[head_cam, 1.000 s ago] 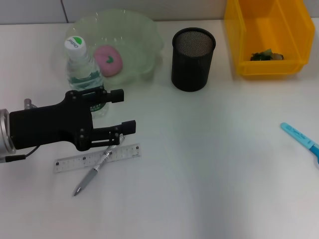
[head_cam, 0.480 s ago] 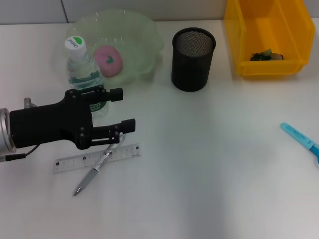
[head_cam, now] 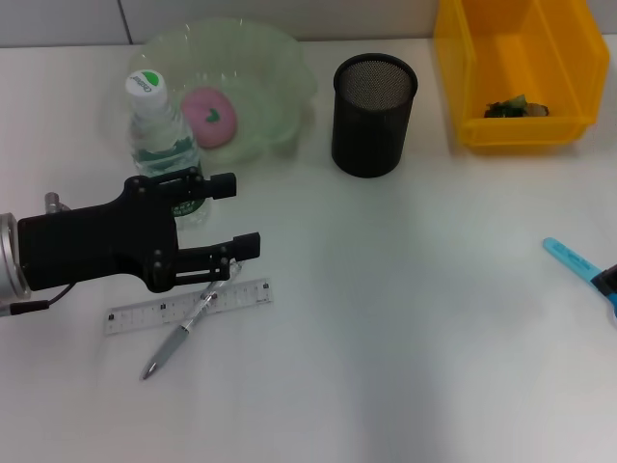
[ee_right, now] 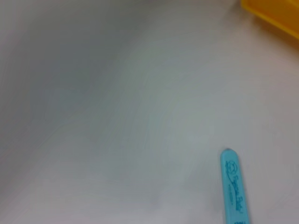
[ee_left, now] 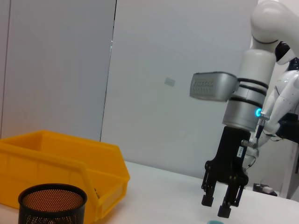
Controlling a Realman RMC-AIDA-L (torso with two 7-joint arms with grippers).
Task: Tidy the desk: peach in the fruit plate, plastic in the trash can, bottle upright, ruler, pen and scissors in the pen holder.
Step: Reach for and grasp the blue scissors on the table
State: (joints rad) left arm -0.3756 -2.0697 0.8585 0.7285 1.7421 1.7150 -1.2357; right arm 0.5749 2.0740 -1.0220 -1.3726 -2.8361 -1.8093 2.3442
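My left gripper [head_cam: 240, 214] is open and empty, just in front of the upright water bottle [head_cam: 160, 127] and above the clear ruler [head_cam: 188, 305] and the pen [head_cam: 181, 334] lying across it. The pink peach [head_cam: 210, 116] lies in the green fruit plate [head_cam: 260, 68]. The black mesh pen holder [head_cam: 374, 114] stands in the middle at the back. The blue scissors [head_cam: 576, 262] lie at the right edge and also show in the right wrist view [ee_right: 233, 186]. My right gripper [ee_left: 217, 205] hangs open just above them; its tip shows in the head view [head_cam: 608, 280].
The yellow bin [head_cam: 521, 68] at the back right holds a scrap of plastic [head_cam: 516, 108]. The bin [ee_left: 60, 163] and the pen holder [ee_left: 52, 203] also show in the left wrist view. The bin's corner [ee_right: 275, 14] shows in the right wrist view.
My right gripper's tip has come into the head view at the right edge, by the scissors. My left arm has hardly moved.
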